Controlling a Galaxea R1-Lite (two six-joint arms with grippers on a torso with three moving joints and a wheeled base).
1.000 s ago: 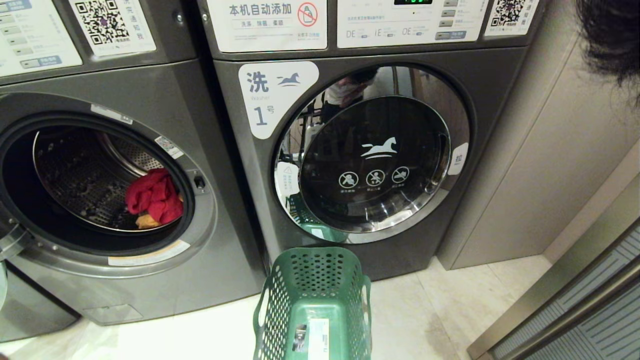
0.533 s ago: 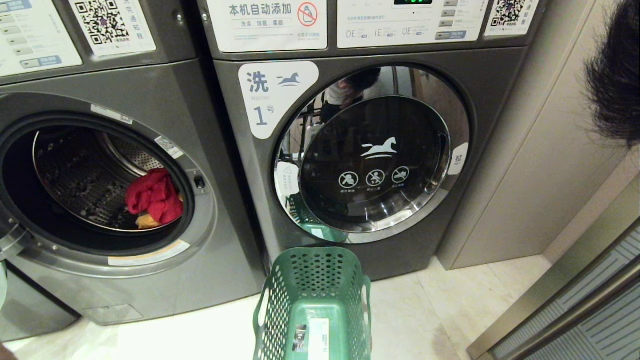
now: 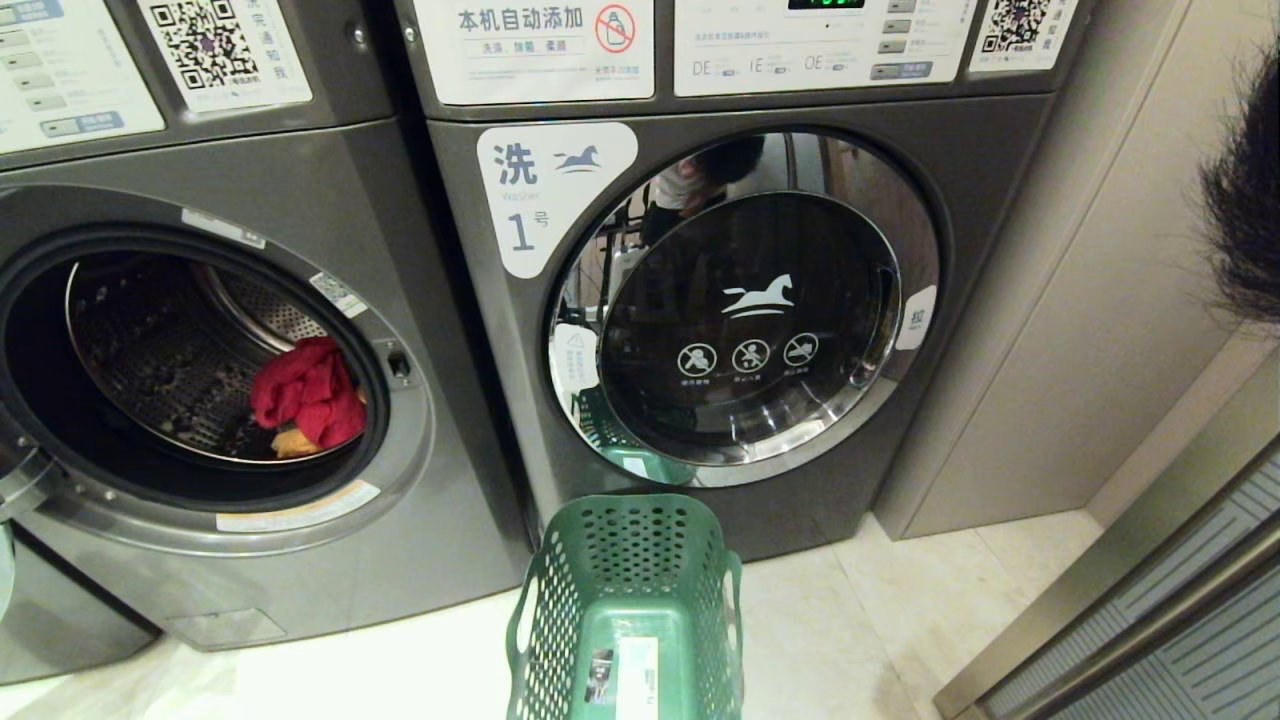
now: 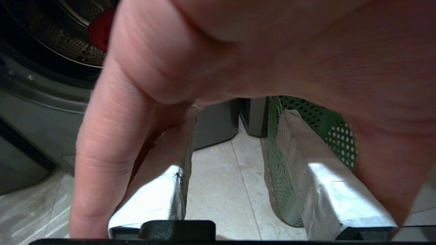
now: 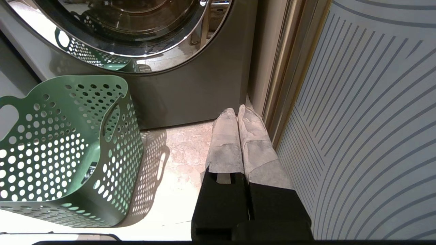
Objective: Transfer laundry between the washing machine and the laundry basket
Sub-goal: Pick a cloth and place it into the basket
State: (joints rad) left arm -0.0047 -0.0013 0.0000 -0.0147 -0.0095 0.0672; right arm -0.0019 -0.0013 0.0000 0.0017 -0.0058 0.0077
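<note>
Head view: neither arm shows. The washer point(image 3: 200, 360) stands at the left with its door open; its drum holds the laundry, a red cloth point(image 3: 305, 392) with a small orange piece point(image 3: 295, 443) tucked under its lower edge, both lying at the drum's right side near the door opening. A second washer point(image 3: 740, 300), labelled 1, stands just beside it to the right with its glass door shut. The green basket point(image 3: 628, 560) sits on the pale tiled floor point(image 3: 900, 620) in front of the gap between the two machines, close to the front of washer 1; only a white sticker shows on its bottom. Dark hair of a person point(image 3: 1245, 230) enters at the right edge.

Left wrist view: the left pincer point(image 4: 235, 126) hangs low over the floor, pointing toward the machines' bases, its two padded fingers point(image 4: 163, 177) standing apart with nothing between them. A person's hand point(image 4: 238, 61) covers much of the lens, one finger lying along the pincer's near finger. The basket is just beside the other finger; the red cloth shows far off in the drum.

Right wrist view: the right pincer point(image 5: 238, 117) points down at the floor by washer 1's lower corner, fingers pressed together and empty. The basket stands apart from it, across a stretch of floor.
</note>
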